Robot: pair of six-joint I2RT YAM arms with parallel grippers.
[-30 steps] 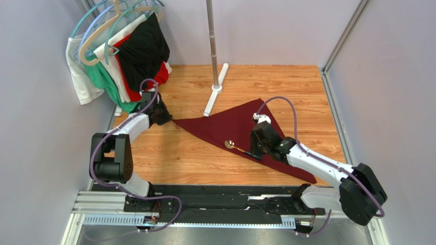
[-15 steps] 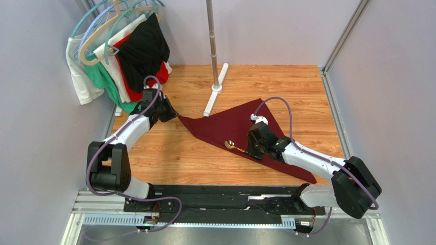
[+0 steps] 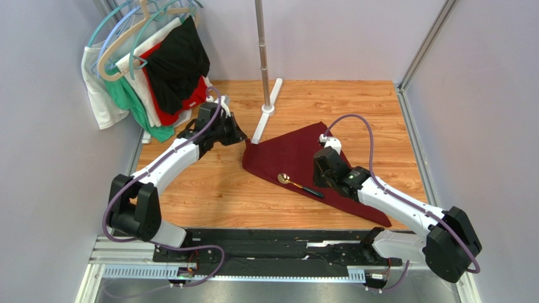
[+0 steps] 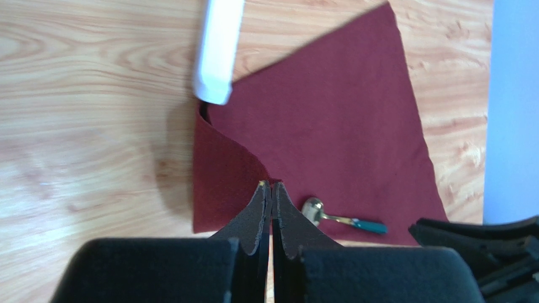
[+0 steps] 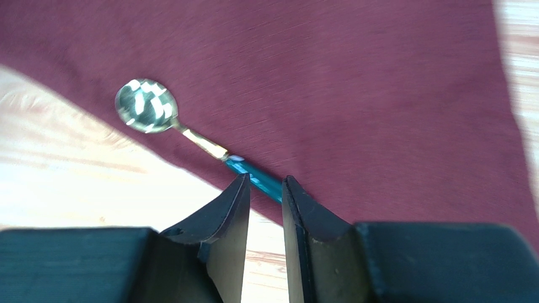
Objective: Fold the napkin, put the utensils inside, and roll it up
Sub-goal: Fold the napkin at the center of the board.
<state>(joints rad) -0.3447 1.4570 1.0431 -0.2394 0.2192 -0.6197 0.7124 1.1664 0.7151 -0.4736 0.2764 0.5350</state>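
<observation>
Shows the napkin (image 3: pixel 294 154) as a dark maroon triangle on the right half of the wooden tabletop (image 3: pixel 209 183). Lies mostly flat there, with one long point running toward the near right corner and the far point well to the right of the white stand (image 3: pixel 264 117). Pinches the cloth's left corner in the left gripper (image 3: pixel 242 136), jaws pressed tight together with nothing but fabric between the tips. Holds that corner lifted off the wood and curled back toward the middle of the cloth, so that a rounded fold stands up along the left side, just beside the near end of the stand's foot. Carries the spoon (image 3: pixel 297 183) on the cloth just inside its near left edge, well apart from the raised corner, with the shiny gold bowl toward the left and the dark teal handle slanting toward the near right. Holds the right gripper (image 3: pixel 318 178) raised above that handle, jaws only a narrow way apart. Puts the handle's end in line with the gap between them in the right wrist view, and looks slimmer there than the gap itself. Touches the handle with neither finger. Has red, black, white and green garments on hangers (image 3: pixel 158 69) at the far left corner, well apart from the cloth.
</observation>
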